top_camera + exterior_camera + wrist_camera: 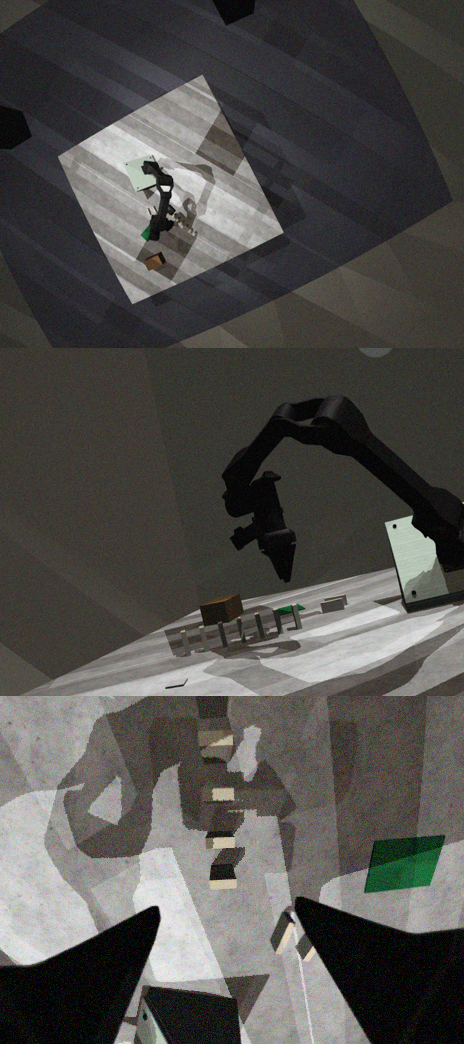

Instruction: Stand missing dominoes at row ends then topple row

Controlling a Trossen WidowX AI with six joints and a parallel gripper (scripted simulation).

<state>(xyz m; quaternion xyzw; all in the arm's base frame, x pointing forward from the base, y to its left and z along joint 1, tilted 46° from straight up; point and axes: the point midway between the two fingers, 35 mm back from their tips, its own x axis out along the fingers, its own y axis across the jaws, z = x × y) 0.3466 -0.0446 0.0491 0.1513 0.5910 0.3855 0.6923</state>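
Observation:
Several pale dominoes stand upright in one spaced row. The end domino nearest the arm's base (296, 616) (223, 884) stands in line with the others; the far end domino (185, 643) stands too. Two more dominoes lie on their long edges side by side, apart from the row: one domino (332, 605) and another just behind it; both also show beside the right finger in the wrist view. My gripper (286, 580) (229, 907) is open and empty, above the base-side end of the row. Its fingers are clear of the end domino. The wrist view cuts off the far part of the row.
A flat green square (145, 234) (289, 609) (404, 864) lies beside the row. A brown block (152, 262) (220, 610) stands beyond it. The arm's pale green base plate (134, 174) (412, 557) is past the two lying dominoes. A small thin dark-edged piece (176, 686) lies on the other side.

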